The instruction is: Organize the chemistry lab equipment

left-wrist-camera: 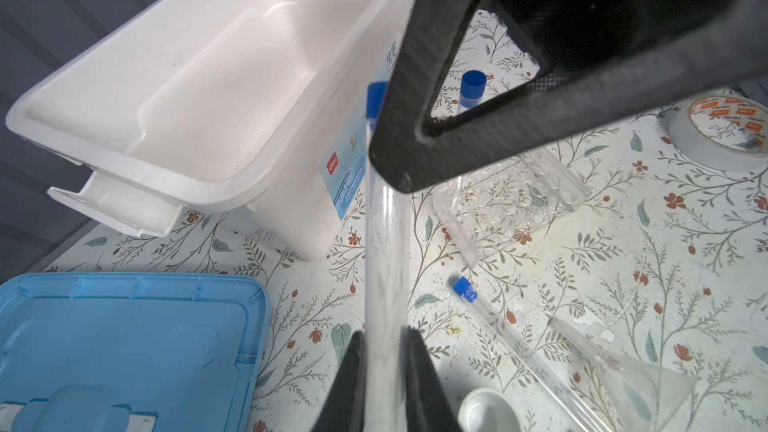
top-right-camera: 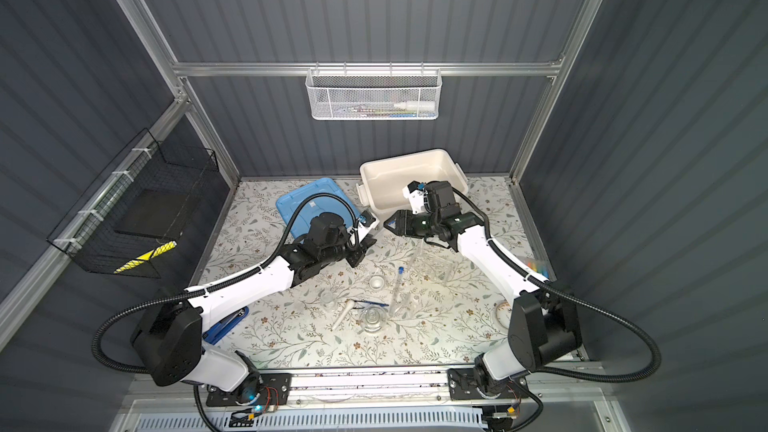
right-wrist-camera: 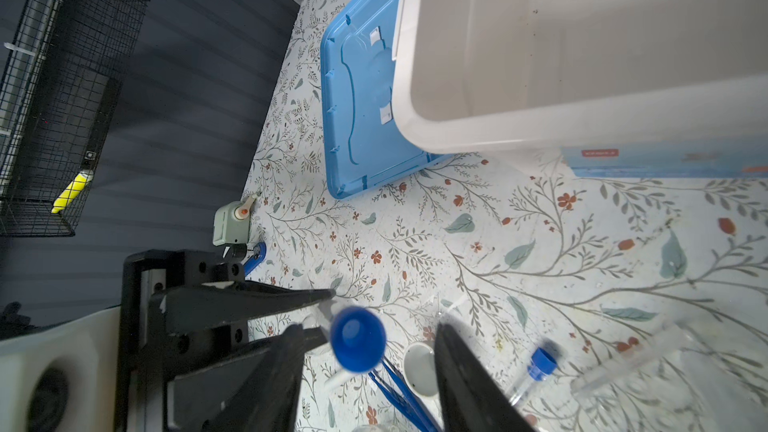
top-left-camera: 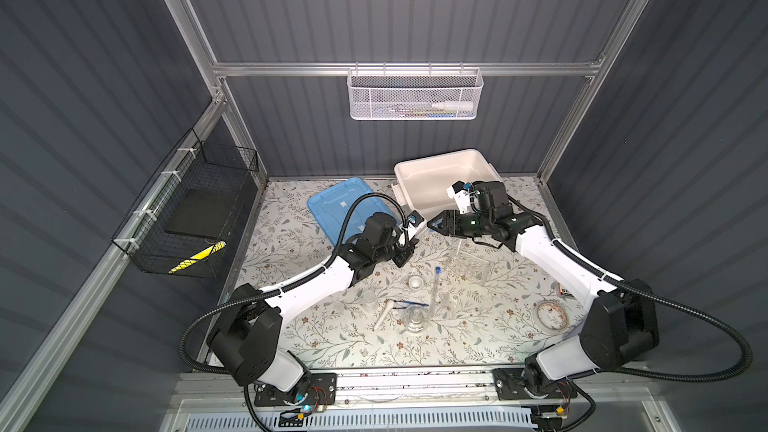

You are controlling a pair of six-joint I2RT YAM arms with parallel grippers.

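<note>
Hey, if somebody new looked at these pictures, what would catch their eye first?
The two arms meet mid-table: the left gripper clamps a long clear test tube, and the right gripper's open jaws flank its blue cap. Toward the back wall sit an open white bin and a blue lid lying flat beside it.

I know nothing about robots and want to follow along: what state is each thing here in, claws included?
Left claw, shut on the held test tube.
Right claw, open around that tube's blue cap.
Held test tube, capped, off the table.
Loose test tube, capped, lying flat.
White bin, open, empty.
Blue lid, off, flat on the table.
Small white bowl, upright, empty.
</note>
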